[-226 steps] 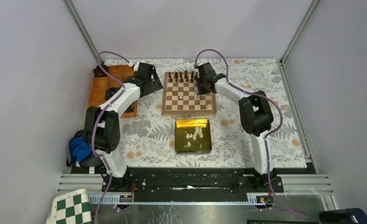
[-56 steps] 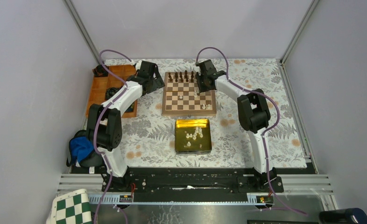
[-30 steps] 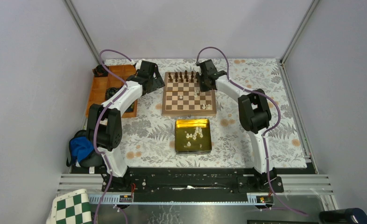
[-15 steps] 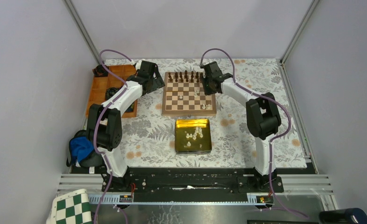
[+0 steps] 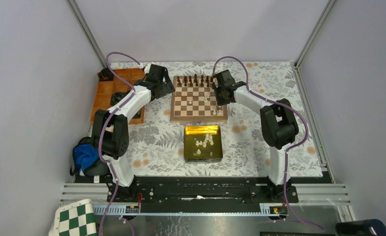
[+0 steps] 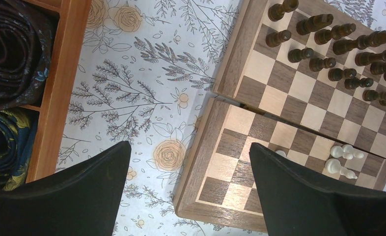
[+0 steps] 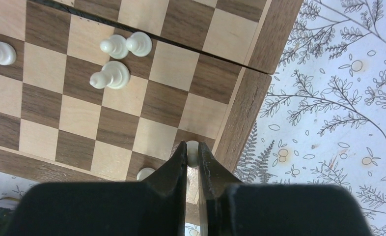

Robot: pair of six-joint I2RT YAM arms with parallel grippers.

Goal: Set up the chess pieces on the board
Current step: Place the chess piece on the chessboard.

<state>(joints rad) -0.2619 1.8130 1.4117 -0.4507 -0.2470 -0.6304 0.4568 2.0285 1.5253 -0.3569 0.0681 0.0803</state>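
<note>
Item, right gripper (image 5: 224,93): I logged it earlier above the far-right squares of the board (image 5: 198,119). It has since slid toward 3 o'clock and now sits at the right rim, jaws pinched on one cream piece (image 7: 192,152). Item, right elbow (image 5: 278,123): swung out toward 3 o'clock with it. Item, cream chess pieces (image 5: 214,112) on the board's right half: I see more of them from above now than before. Item, left gripper (image 6: 190,147): edged slightly toward 3 o'clock early on.

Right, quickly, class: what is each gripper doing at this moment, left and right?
Left gripper: open, holding nothing.
Right gripper: shut on a tiny cream-white chess piece.
</note>
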